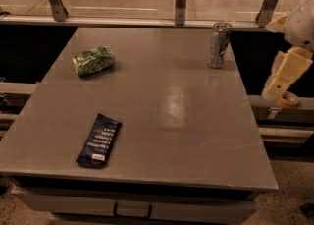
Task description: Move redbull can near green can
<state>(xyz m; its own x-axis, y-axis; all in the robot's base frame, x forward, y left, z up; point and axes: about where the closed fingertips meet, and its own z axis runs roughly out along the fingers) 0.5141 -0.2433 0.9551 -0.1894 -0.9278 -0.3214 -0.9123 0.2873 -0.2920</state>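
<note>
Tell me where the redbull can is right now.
In the camera view the redbull can stands upright near the table's far right corner, across from the green can; the gripper hangs beyond the right edge, apart from it.

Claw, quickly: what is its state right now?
Claw: beside the table at its right edge, apart from the redbull can; fully open.
</note>
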